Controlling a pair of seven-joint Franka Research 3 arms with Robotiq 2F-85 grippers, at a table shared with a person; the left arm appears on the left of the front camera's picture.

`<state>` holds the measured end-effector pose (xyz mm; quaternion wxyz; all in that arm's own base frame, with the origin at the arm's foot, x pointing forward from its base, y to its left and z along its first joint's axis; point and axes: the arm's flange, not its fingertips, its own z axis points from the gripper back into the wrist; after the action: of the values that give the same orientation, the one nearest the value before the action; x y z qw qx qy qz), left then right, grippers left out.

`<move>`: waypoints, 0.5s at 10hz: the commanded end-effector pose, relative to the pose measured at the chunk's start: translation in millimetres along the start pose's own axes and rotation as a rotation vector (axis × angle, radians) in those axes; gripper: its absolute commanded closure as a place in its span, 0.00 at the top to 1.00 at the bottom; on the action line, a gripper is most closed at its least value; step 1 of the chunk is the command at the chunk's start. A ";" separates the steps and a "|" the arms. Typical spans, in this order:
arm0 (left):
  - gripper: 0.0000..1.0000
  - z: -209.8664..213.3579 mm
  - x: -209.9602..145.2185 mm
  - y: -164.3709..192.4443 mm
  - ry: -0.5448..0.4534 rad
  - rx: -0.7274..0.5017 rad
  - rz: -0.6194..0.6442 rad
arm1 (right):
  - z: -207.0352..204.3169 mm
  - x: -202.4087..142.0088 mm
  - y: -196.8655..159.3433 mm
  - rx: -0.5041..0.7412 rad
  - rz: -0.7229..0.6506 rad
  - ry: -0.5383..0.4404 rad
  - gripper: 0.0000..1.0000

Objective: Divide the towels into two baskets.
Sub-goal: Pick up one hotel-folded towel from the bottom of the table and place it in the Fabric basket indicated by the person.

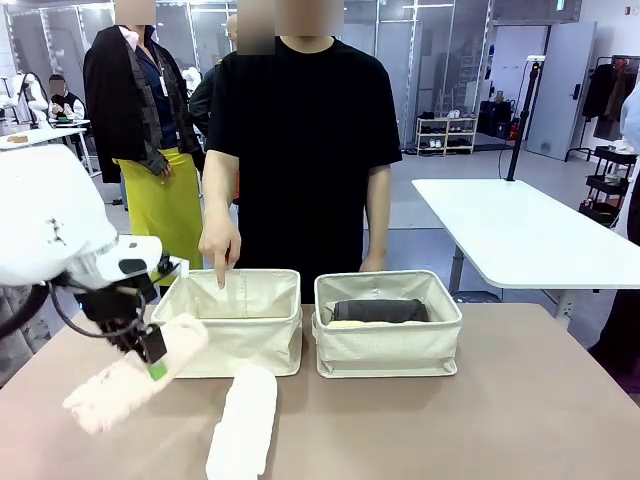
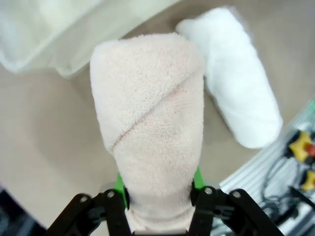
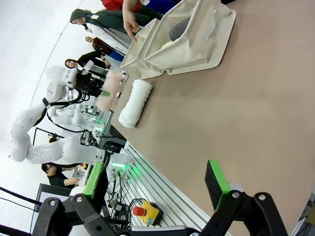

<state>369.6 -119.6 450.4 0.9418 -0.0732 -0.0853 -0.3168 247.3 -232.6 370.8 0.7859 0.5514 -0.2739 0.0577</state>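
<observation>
Left gripper (image 1: 153, 357) grasps pink towel (image 1: 120, 385) beside the left basket (image 1: 238, 345); right gripper (image 3: 155, 184) released. Next, likely: clear its rim, drop.

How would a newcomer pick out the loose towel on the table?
Look at the brown table, near the robot's edge. In front of the left basket lies a rolled white towel. The pink towel is in the left gripper; this one lies free.

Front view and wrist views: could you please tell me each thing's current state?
left tool: shut on pink towel
right tool: open, empty
white towel: lying on table
grey towel: in right basket, atop yellow towel
left basket: no towel visible; person's hand pointing into it
</observation>
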 end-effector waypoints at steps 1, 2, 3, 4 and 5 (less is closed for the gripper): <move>0.55 40.3 1.7 -10.2 -0.104 0.038 -0.292 | 0.4 -1.8 3.2 0.006 0.010 -0.007 1.00; 0.55 53.2 14.7 -10.1 -0.111 0.102 -0.388 | 0.4 -1.8 3.2 0.006 0.010 -0.007 1.00; 0.55 64.2 34.3 -10.6 -0.132 0.137 -0.479 | 0.4 -1.8 3.2 0.006 0.010 -0.007 1.00; 0.55 73.2 55.1 -13.9 -0.197 0.085 -0.595 | 0.4 -1.8 3.2 0.006 0.010 -0.007 1.00; 0.55 76.8 77.7 -18.0 -0.193 0.081 -0.708 | 0.4 -1.8 3.2 0.006 0.010 -0.007 1.00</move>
<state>386.2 -157.5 543.4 0.7997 -0.0101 -0.1909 -0.5692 247.4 -232.5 370.8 0.7859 0.5514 -0.2737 0.0579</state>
